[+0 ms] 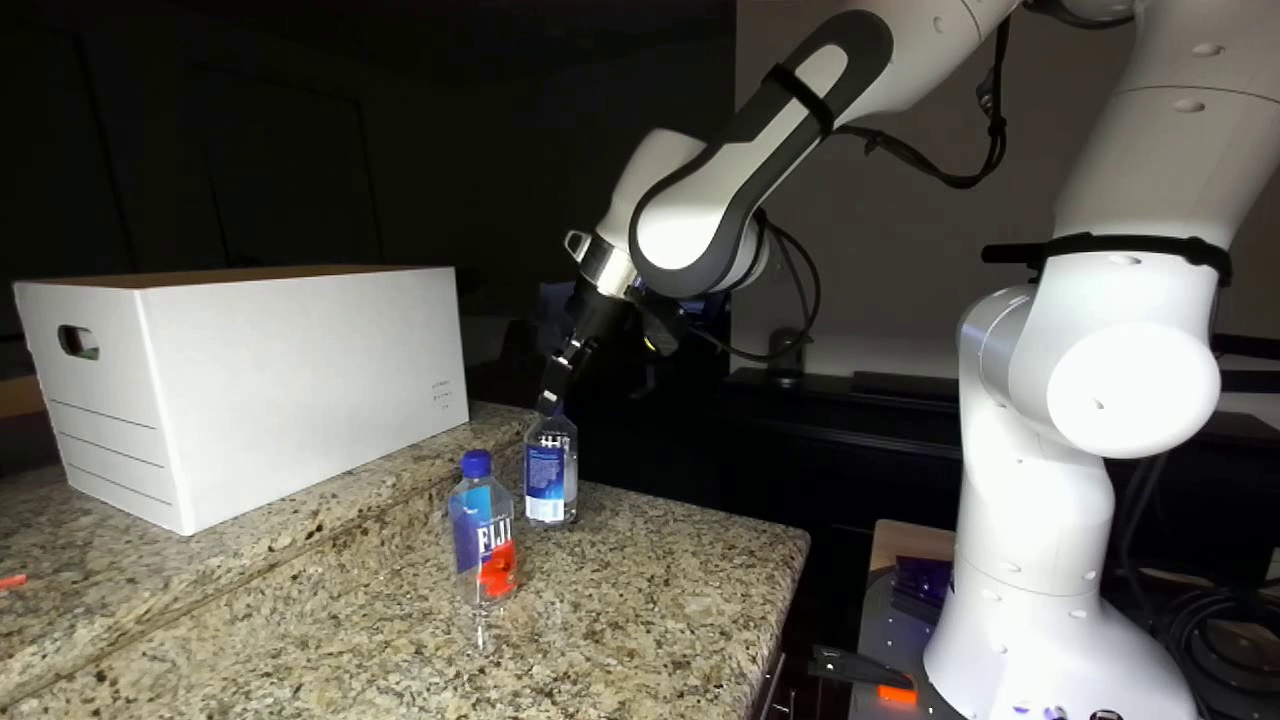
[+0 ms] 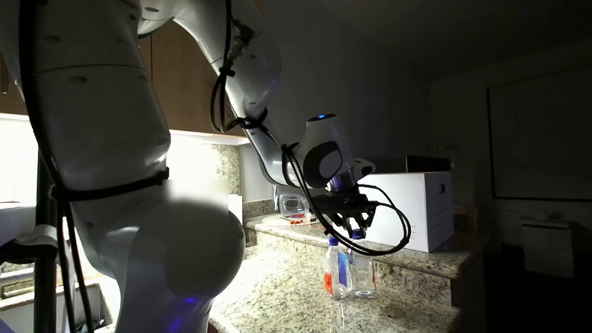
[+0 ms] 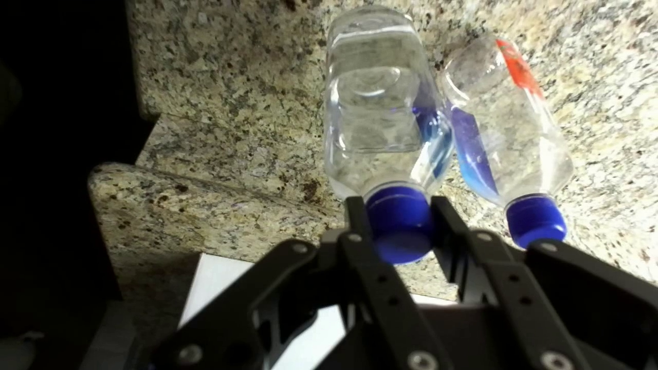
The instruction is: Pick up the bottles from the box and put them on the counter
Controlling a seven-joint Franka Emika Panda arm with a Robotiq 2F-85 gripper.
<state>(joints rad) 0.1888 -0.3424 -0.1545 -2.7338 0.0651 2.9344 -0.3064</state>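
The gripper [image 3: 398, 211] holds one clear bottle [image 3: 372, 103] upright by its blue cap [image 3: 400, 244], base contact with the granite counter [image 1: 650, 600] unclear. Just beside the gripper stands the red-marked bottle [image 3: 506, 128]; near both, on the counter's upper level, the white open-topped box [image 1: 310, 400].

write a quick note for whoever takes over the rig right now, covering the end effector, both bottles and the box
End effector: closed on the blue cap of the held bottle, which looks upright, its base apparently still a little above the counter.
Other bottle: upright on the counter, not gripped.
Box: on the raised ledge; whether it holds more bottles can't be seen.
Done: one bottle standing free on the counter.
Left: likely set down and release the held bottle, back away, then check the box.
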